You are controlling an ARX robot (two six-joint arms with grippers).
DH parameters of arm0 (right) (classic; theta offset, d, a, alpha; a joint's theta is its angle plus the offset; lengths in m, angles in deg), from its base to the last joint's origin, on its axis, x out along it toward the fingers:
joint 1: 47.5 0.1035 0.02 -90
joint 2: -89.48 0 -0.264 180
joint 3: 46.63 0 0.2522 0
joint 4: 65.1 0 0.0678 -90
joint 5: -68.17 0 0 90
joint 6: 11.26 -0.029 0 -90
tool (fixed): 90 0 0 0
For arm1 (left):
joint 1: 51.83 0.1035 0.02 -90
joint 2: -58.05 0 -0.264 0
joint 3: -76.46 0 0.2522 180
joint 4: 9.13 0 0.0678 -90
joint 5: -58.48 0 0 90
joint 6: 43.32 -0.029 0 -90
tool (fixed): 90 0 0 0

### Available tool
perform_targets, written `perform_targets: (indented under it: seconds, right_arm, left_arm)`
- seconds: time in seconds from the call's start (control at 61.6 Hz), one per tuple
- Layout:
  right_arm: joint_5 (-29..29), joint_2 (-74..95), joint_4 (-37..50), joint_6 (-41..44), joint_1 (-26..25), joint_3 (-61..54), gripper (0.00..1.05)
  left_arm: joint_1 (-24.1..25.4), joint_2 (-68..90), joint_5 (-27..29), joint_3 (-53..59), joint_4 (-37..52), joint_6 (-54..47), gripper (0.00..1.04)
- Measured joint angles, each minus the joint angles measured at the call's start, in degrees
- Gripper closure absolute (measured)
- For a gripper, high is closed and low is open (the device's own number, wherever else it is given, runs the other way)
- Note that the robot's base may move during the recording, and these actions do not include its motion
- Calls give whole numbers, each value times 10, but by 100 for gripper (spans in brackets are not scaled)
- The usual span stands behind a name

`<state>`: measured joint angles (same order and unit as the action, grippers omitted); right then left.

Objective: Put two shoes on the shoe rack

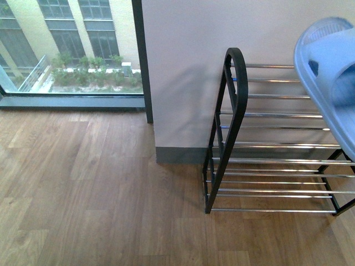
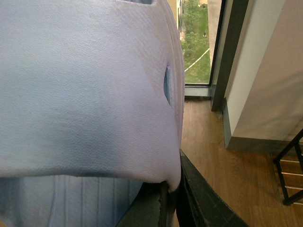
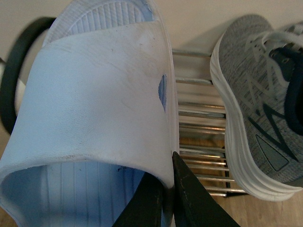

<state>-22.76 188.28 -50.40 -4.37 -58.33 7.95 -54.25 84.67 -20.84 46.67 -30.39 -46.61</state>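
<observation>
The shoe rack (image 1: 228, 119), a black frame with chrome bars, stands against the wall at the right. In the right wrist view one grey knit sneaker (image 3: 255, 104) rests on the rack's bars (image 3: 199, 118). My right gripper (image 3: 170, 163) is shut on the strap edge of a light blue slide sandal (image 3: 99, 99), held above the rack beside the sneaker. This sandal fills the front view's upper right corner (image 1: 327, 66). My left gripper (image 2: 173, 187) is shut on the strap of another light blue slide sandal (image 2: 85, 90), held in the air over the floor. A corner of the rack (image 2: 289, 172) shows beyond it.
A wooden floor (image 1: 100, 188) spreads left of the rack. Behind stands a white wall with a grey skirting (image 1: 177, 154). A floor-level window (image 1: 72, 50) with a dark frame (image 1: 142, 61) lies at the far left.
</observation>
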Motion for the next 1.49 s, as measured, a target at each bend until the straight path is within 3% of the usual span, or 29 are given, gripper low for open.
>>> perform_targets:
  seconds: [0.357, 0.698, 0.747, 0.974, 1.282, 1.38, 1.493]
  right_arm:
    - [-75, 188, -82, -47, -23, 208, 103]
    - [-98, 242, -101, -51, -32, 292, 103]
    - [-98, 243, -100, -47, -32, 295, 91]
    - [-77, 217, -66, -47, -31, 259, 57]
    - [27, 15, 17, -46, -17, 53, 8]
    - [68, -77, 23, -47, -30, -32, 9]
    - [135, -245, -11, -59, -85, -145, 9]
  left_arm:
    - [0, 0, 0, 0, 0, 0, 103]
    - [0, 0, 0, 0, 0, 0, 103]
    - [0, 0, 0, 0, 0, 0, 103]
    - [0, 0, 0, 0, 0, 0, 103]
    - [0, 0, 0, 0, 0, 0, 103]
    - [0, 0, 0, 0, 0, 0, 103]
    - [0, 0, 0, 0, 0, 0, 103]
